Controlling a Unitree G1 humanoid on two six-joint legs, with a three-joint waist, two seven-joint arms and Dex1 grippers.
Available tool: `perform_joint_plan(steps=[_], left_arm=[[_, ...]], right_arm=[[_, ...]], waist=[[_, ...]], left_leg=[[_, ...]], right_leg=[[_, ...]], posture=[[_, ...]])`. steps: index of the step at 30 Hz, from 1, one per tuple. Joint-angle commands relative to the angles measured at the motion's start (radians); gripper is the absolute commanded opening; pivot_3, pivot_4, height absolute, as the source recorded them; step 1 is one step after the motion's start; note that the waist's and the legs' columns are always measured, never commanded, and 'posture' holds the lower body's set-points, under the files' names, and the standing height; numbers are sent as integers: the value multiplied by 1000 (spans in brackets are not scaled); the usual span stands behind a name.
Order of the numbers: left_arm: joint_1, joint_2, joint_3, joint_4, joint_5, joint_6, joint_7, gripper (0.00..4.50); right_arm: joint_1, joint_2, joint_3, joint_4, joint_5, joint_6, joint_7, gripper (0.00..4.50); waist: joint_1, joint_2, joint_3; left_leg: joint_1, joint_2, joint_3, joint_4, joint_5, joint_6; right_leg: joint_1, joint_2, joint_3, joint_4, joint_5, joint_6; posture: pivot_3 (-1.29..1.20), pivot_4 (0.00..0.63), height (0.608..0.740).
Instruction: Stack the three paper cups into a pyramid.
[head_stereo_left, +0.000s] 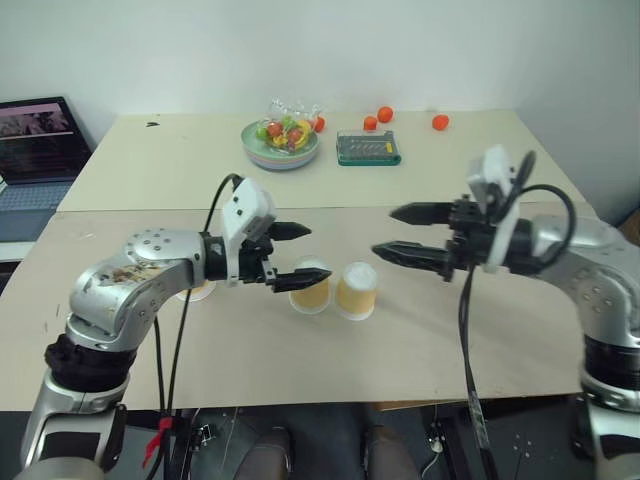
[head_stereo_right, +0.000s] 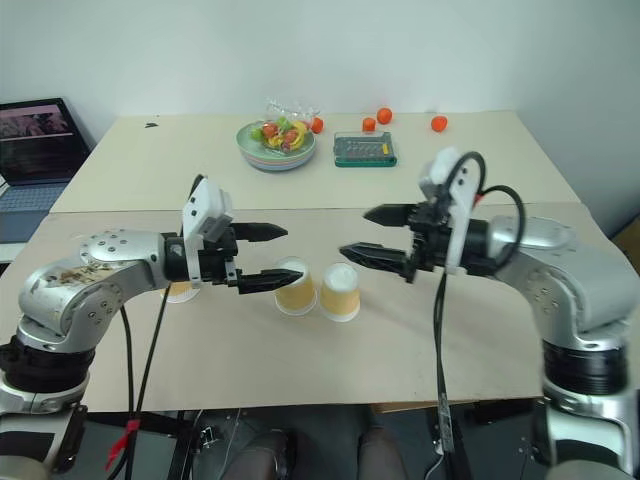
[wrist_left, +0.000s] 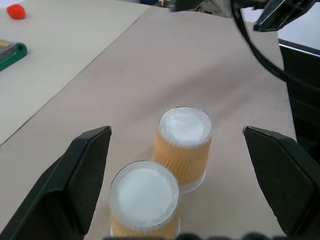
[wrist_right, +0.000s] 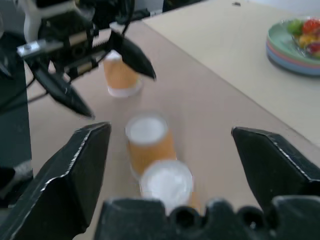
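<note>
Base pair of paper cups (head_stereo_left: 333, 288) stands upside down, touching, mid-table. Third cup (wrist_right: 120, 75) sits apart at their 9 o'clock, upside down, behind the left gripper (head_stereo_left: 290, 256), so L arm is nearer; axis vertical. Left jaws wide apart, empty; right gripper (head_stereo_left: 405, 234) likewise, above the pair at 2 o'clock. Surface: tan table (head_stereo_left: 420, 330); fruit bowl (head_stereo_left: 280, 140) and green box (head_stereo_left: 368, 147) at 12, well apart.

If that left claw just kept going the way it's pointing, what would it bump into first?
Probably the nearer of the two upside-down paper cups, which sits low between the open left gripper fingers, with the second cup just beyond it. Depth is hard to judge, so the gripper might pass just above them.
</note>
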Motion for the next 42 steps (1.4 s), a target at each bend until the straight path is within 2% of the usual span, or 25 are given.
perform_joint_plan(steps=[1, 4, 10, 14, 19, 23, 26, 27, 30, 36, 42], left_arm=[[-48, 38, 80, -17, -31, 24, 8, 4500], [-69, 85, 135, 0, -35, 51, 12, 4500], [-90, 242, 239, 109, 16, 134, 83, 4500], [-82, 297, 344, 105, -38, 219, 108, 4500], [66, 383, 467, 34, -51, 292, 103, 4500], [271, 375, 595, -48, -29, 331, 122, 4500], [364, 322, 688, -106, -70, 357, 137, 4500], [451, 296, 718, -132, -53, 329, 120, 4500], [681, 140, 778, -187, 2, 208, 122, 4500], [818, 42, 728, -124, 130, -23, 147, 4500], [818, -51, 655, -92, 177, -143, 208, 4500]], right_arm=[[11, -46, -37, -10, 7, -58, 48, 4489], [-7, -43, 8, 36, -30, -96, 47, 4489], [-77, 23, 135, 152, -104, -182, 66, 4489], [-127, 55, 193, 235, -152, -243, 102, 4489], [-170, 88, 237, 325, -200, -305, 145, 4489], [-191, 125, 269, 385, -237, -350, 167, 4489], [-203, 143, 277, 405, -251, -364, 177, 4489], [-208, 152, 281, 412, -256, -367, 179, 4489], [-217, 163, 287, 429, -269, -376, 191, 4489], [-217, 158, 274, 426, -280, -374, 199, 4489], [-209, 144, 258, 402, -281, -361, 197, 4489]], waist=[[-5, 0, 0], [-18, 0, 0], [-32, 0, 0], [-27, -1, 0], [-27, -1, 0], [-29, 0, 1], [-27, 0, 1], [-26, 0, 1], [-29, 2, 0], [-7, -2, 0], [2, -1, 0]], left_leg=[[0, 0, 0, 0, 0, 0], [3, 2, 2, 0, 0, 0], [4, 6, 3, 0, 0, 0], [3, 7, 2, 0, 0, 0], [2, 8, 2, 0, 0, -1], [3, 9, 2, -1, -1, -2], [3, 11, 2, -1, -1, -3], [3, 12, 2, -1, -2, -3], [5, 13, 2, -2, -3, -5], [6, 15, 4, -1, -3, -8], [8, 17, 6, -2, -3, -8]], right_leg=[[0, 0, 0, 0, 0, 0], [1, 2, 1, 2, 0, 0], [0, 6, 1, 2, 2, -2], [0, 7, 1, 2, 3, -3], [-2, 7, 1, 1, 3, -3], [-2, 8, 2, 1, 3, -3], [-2, 9, 3, 1, 3, -4], [-3, 9, 2, 1, 3, -4], [-2, 9, 5, 1, 4, -5], [-1, 13, 1, -1, 6, -10], [1, 14, 2, -2, 7, -11]], posture=[[0, 150, 740], [0, 150, 740], [0, 150, 740], [0, 150, 740], [0, 150, 740], [0, 150, 740], [0, 150, 740], [0, 150, 740], [0, 150, 740], [0, 150, 740], [0, 150, 740]])
